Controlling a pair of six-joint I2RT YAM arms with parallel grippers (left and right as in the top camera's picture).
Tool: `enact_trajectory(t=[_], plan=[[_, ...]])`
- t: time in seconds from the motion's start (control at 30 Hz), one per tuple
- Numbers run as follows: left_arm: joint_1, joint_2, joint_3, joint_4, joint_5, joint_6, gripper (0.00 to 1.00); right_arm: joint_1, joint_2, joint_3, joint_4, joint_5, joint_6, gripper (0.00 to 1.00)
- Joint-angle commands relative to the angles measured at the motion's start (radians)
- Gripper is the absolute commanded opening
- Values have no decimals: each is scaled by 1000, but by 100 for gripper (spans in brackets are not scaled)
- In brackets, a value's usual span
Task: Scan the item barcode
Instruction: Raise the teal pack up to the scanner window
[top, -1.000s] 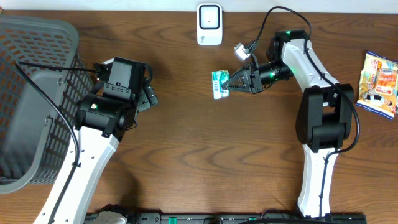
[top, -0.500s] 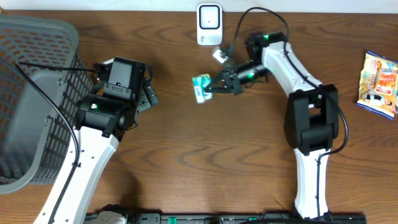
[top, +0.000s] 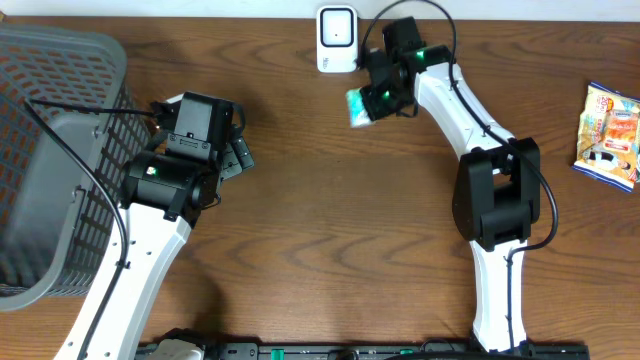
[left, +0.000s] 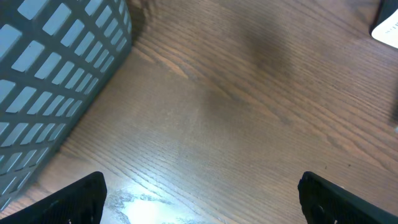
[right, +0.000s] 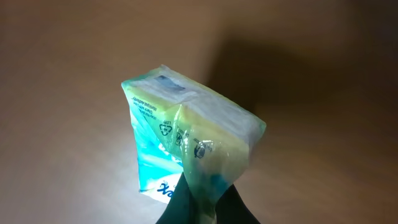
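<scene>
The item, a small green-and-white plastic packet (top: 358, 106), hangs above the table just below the white barcode scanner (top: 337, 40). My right gripper (top: 373, 101) is shut on its crimped end. In the right wrist view the packet (right: 186, 127) fills the centre, lit from the left, with the right gripper (right: 205, 208) pinching its bottom seam. No barcode shows on the faces I can see. My left gripper (top: 238, 156) rests at the left of the table, open, and in its own view the left gripper (left: 205, 208) holds nothing over bare wood.
A grey mesh basket (top: 50, 150) stands at the far left, and its wall (left: 50, 74) is close to the left gripper. A colourful snack bag (top: 609, 135) lies at the right edge. A white corner, likely the scanner (left: 388, 28), shows at the left wrist view's top right.
My right gripper has carried the packet left and then up toward the scanner, turning it from lying flat to end-on. The left arm has not moved.
</scene>
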Motion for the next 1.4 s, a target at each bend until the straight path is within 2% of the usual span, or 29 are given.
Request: enact_trajectory(t=[0.0,0.13,0.27,0.53,0.63,0.97,1.1,1.23,1.37], plan=[[3,6,4,-3,-18,10,98,30,-36,27,34,415,-95,1],[3,6,4,-3,-18,10,98,61,-34,26,139,533,-327,1],[3,6,4,-3,-18,10,98,90,-34,26,295,543,-517,1],[3,6,4,-3,-18,10,98,100,-30,26,600,532,-580,1],[3,6,4,-3,-18,10,98,101,-26,26,659,492,-680,1],[3,6,4,-3,-18,10,98,110,17,26,840,483,-766,1],[3,6,4,-3,-18,10,98,115,23,26,863,364,-863,1],[3,6,4,-3,-18,10,98,123,37,26,914,397,-892,1],[3,6,4,-3,-18,10,98,124,46,26,874,399,-922,1]])
